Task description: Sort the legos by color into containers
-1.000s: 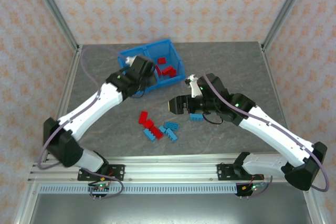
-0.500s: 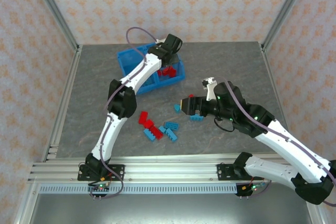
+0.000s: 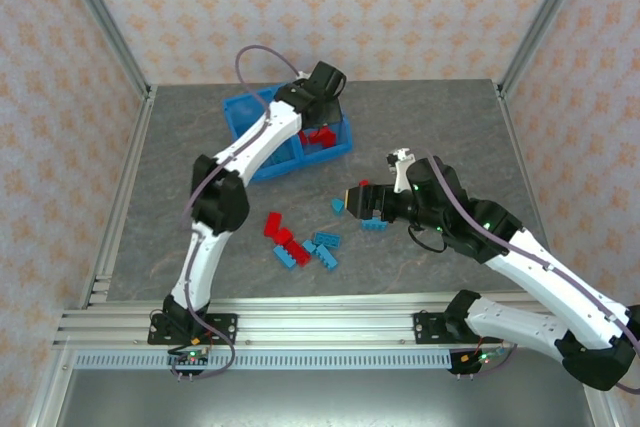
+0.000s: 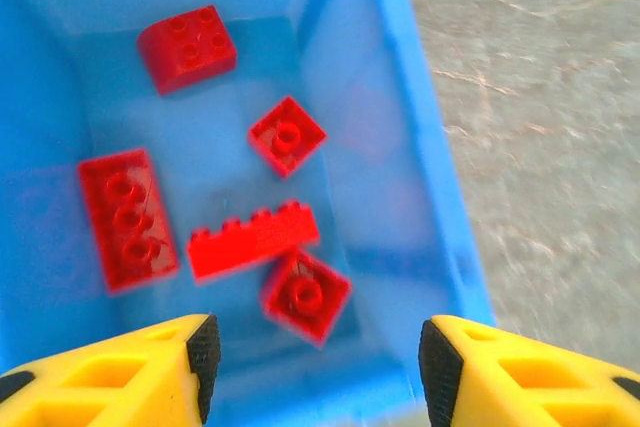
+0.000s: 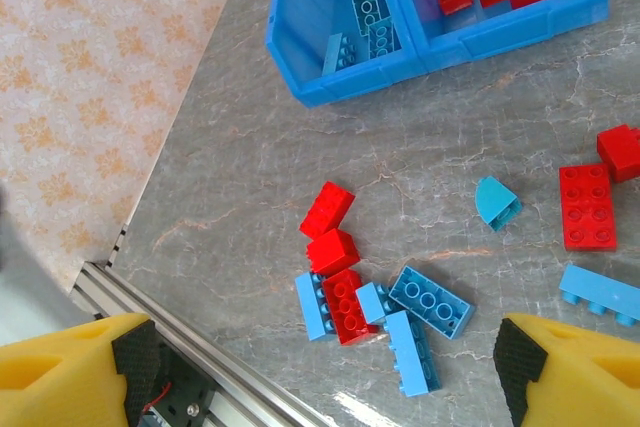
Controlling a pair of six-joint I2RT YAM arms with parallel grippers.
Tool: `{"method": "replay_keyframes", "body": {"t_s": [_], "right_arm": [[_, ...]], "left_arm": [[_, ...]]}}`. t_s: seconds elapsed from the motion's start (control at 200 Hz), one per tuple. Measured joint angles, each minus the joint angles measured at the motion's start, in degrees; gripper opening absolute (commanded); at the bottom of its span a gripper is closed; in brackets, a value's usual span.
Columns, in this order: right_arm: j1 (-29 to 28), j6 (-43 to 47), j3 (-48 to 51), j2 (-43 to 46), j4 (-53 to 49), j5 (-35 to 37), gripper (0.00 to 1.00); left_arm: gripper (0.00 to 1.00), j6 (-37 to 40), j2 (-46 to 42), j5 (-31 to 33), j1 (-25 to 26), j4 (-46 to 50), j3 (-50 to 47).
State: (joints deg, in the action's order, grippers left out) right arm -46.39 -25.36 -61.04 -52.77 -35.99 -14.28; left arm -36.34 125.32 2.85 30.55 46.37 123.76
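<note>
From above, the left hand [image 3: 322, 110] hangs over the right-hand compartment of the blue bin [image 3: 243, 117] at the far side of the tabletop [image 3: 450, 117], where red legos [image 3: 318, 135] lie. The right hand [image 3: 352, 199] is high over the middle of the tabletop, with a loose heap [image 3: 300, 244] of red and blue bricks nearer the arm bases. The left wrist camera looks down into that compartment: five red legos rest on its floor, and the left hand's yellow fingers [image 4: 150, 372] stand apart with nothing between them. The right wrist camera shows the right hand's fingertips [image 5: 80, 362] spread wide and empty above the loose heap. Farther off is the bin, with blue legos [image 5: 362, 25] in one compartment and red ones in the other.
</note>
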Motion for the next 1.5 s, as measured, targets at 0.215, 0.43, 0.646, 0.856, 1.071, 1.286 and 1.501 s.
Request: {"method": "replay_keyframes", "body": {"t_s": [0.215,0.43,0.646,0.856,1.071,1.286,1.501], "right_arm": [[0.0,0.1,0.0,-1.9,0.4,-0.2,0.89],[0.0,1.2,0.0,-7.1,1.8,-3.4,0.89],[0.0,1.4,0.0,-10.7,1.8,-5.9,0.89],[0.0,1.3,0.0,-10.4,1.8,-6.1,0.89],[0.0,1.0,0.0,-8.0,1.8,-6.1,0.89],[0.0,0.9,0.0,-7.5,1.8,-6.1,0.89],[0.0,0.9,0.0,-7.5,1.8,-6.1,0.89]], "left_arm": [[0.58,6.8,-32.9,0.5,8.0,-8.8,-30.8],[0.57,10.4,-48.8,0.6,8.7,-11.8,-58.7],[0.61,12.5,-45.9,0.3,6.8,-10.2,-69.0],[0.65,13.4,-37.6,-1.9,3.9,-13.6,-69.0],[0.55,13.3,-30.3,-2.8,2.8,-16.5,-69.1],[0.44,11.3,-30.1,-2.8,2.3,-18.9,-71.6],[0.29,9.3,-32.3,-2.9,2.3,-21.7,-74.5]]}}
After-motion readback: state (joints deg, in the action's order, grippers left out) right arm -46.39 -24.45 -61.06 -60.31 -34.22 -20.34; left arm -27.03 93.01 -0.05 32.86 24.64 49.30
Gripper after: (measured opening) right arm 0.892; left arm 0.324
